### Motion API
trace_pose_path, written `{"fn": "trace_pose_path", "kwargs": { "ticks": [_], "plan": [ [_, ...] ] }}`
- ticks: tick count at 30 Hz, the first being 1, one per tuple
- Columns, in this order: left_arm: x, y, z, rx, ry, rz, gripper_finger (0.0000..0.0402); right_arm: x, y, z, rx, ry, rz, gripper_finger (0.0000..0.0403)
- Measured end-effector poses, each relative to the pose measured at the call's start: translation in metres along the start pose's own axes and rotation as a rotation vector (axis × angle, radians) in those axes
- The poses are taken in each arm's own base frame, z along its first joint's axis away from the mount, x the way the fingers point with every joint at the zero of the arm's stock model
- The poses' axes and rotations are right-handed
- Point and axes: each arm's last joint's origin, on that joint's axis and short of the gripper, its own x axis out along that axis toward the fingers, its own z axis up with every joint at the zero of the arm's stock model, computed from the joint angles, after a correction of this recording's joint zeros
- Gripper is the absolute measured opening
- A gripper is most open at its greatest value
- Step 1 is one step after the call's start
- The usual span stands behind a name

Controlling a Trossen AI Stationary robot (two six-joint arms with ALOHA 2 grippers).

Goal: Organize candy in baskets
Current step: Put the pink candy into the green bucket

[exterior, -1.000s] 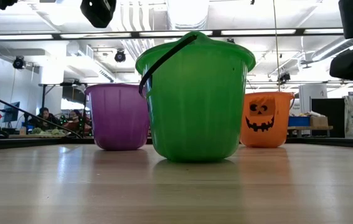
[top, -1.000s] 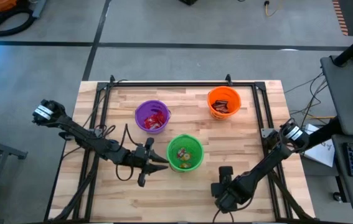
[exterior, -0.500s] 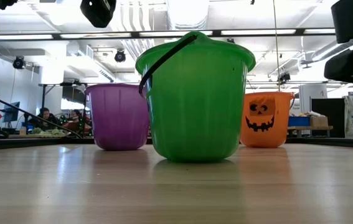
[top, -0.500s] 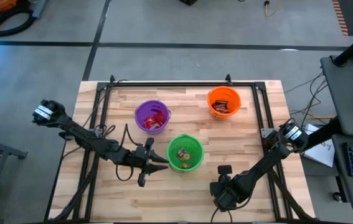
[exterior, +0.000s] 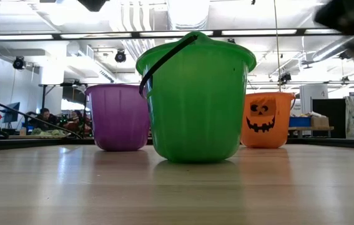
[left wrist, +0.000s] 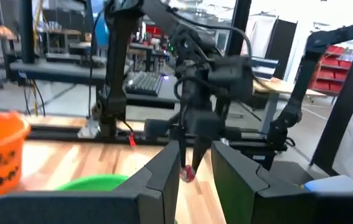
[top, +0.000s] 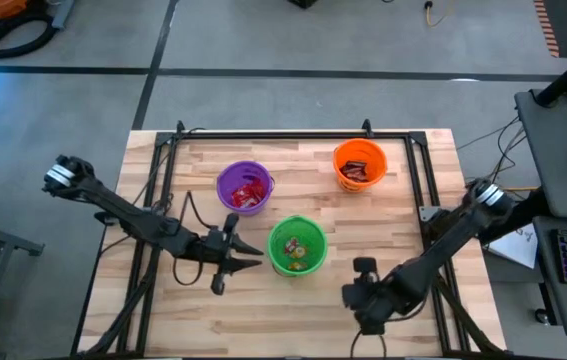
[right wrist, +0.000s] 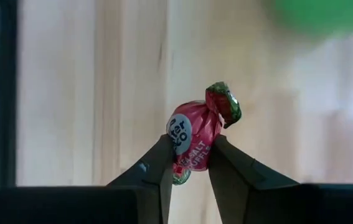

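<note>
Three baskets stand on the wooden table: purple (top: 244,186) with red candy, orange (top: 360,164) with dark bars, green (top: 297,245) with small yellow and orange pieces. My right gripper (right wrist: 192,167) hangs over the table's near right part (top: 355,293), shut on a pink wrapped candy (right wrist: 195,140) with a green twisted end. The left wrist view shows that candy (left wrist: 187,174) under the right gripper. My left gripper (top: 256,264) points level at the green basket's left side, its fingers (left wrist: 164,180) a little apart with nothing between them. My right gripper pinches the candy's round body (right wrist: 192,155) between its two fingertips. The green twisted end (right wrist: 225,102) sticks out past the fingers. The fingers slant steeply down from above, and the candy hangs clear of the wood.
A black frame (top: 293,133) runs along the table's far edge and sides. In the low view the green basket (exterior: 195,100) stands in front, with the purple (exterior: 117,115) and orange (exterior: 264,119) baskets behind. Bare wood lies along the near edge.
My right gripper has risen from the table's near right part; in the low view it has gone up to a blur at the top right. My left gripper has drawn back a little toward the table's left edge.
</note>
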Motion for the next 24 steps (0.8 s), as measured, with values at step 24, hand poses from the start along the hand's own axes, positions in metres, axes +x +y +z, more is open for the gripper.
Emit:
{"fn": "trace_pose_path", "kwargs": {
  "ticks": [24],
  "plan": [
    [-0.021,0.008,0.018,0.062,-0.058,0.1,0.0077,-0.032,-0.097,0.042,-0.256,-1.113,-0.164,0.0081]
  ]
}}
